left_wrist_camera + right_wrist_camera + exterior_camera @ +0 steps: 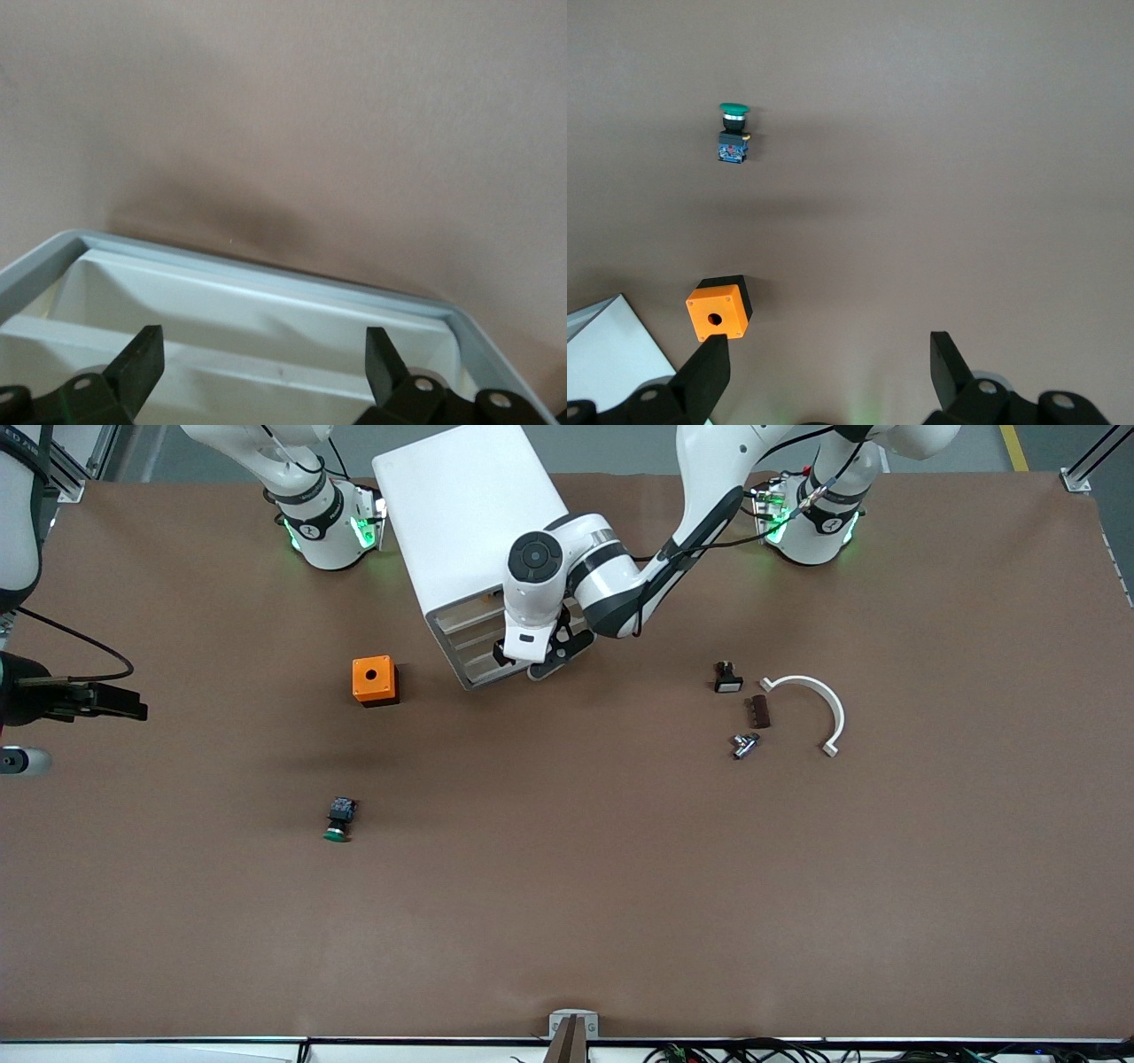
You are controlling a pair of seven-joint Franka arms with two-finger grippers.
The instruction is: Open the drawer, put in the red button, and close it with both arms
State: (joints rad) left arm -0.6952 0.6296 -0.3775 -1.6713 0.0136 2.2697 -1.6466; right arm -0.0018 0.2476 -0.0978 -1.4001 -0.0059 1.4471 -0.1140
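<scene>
- Left gripper (pixel 532 657) sat at the front of the white boxy drawer cabinet (pixel 461 522), fingers (pixel 142 359) spread wide over a drawer.
- Right gripper (pixel 824 372) hung open above the brown table (pixel 567 886), well to the side of the orange box with a hole (pixel 719 310).
- Red button: couldn't spot it anywhere.
- Green-capped push-button switch (pixel 339 820) lay nearer the camera than the orange box.

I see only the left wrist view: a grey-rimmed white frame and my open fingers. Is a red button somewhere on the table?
Observer: No red cap shows in any view. Only a green button lies on the table, nearer to the front camera than the orange box.
Operator: Where is the right gripper?
Observer: The right gripper waits in the air over the right arm's end of the table, open and holding nothing.
Operator: What is my left gripper at?
Observer: The left gripper is at the slotted front of the white cabinet.
</scene>
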